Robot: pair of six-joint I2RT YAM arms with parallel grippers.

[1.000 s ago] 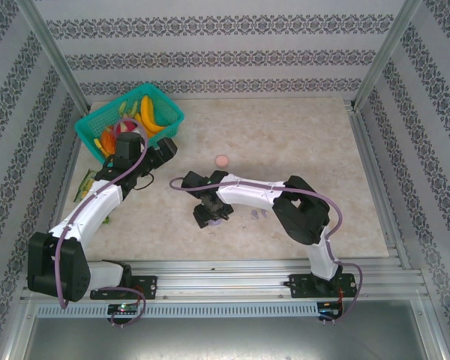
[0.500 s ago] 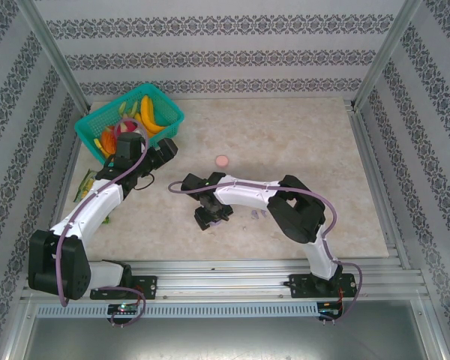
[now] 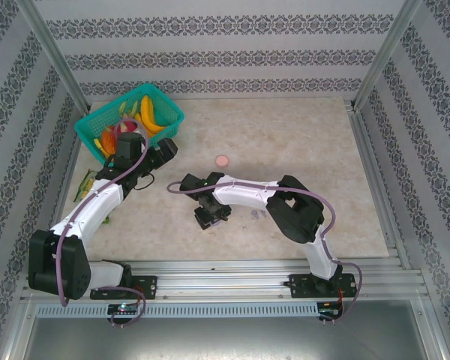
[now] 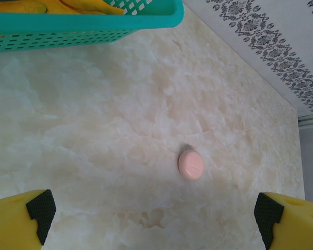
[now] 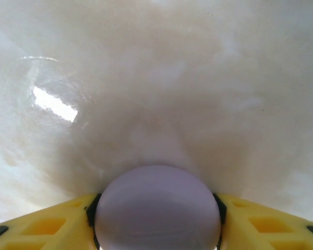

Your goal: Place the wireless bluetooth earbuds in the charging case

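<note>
White links (image 3: 244, 193), black joints (image 3: 296, 215), purple cables (image 3: 335, 223), yellow fingers (image 4: 10, 226), black pads (image 4: 41, 209)

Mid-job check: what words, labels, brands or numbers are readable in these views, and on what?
No text can be read anywhere.
The pink case: plain lid with a faint line, no lettering.
The lilac case: plain, no lettering.
The green basket: no label showing.
The wallpaper: ornament only, no letters.

In the top view the right gripper (image 3: 210, 220) hides the lilac case (image 5: 157, 208), which the right wrist view's bottom edge cuts off, the pale specks (image 3: 254, 215) beside that arm are too small to identify, and the teal basket (image 4: 83, 26) runs past the left wrist view's top edge.
</note>
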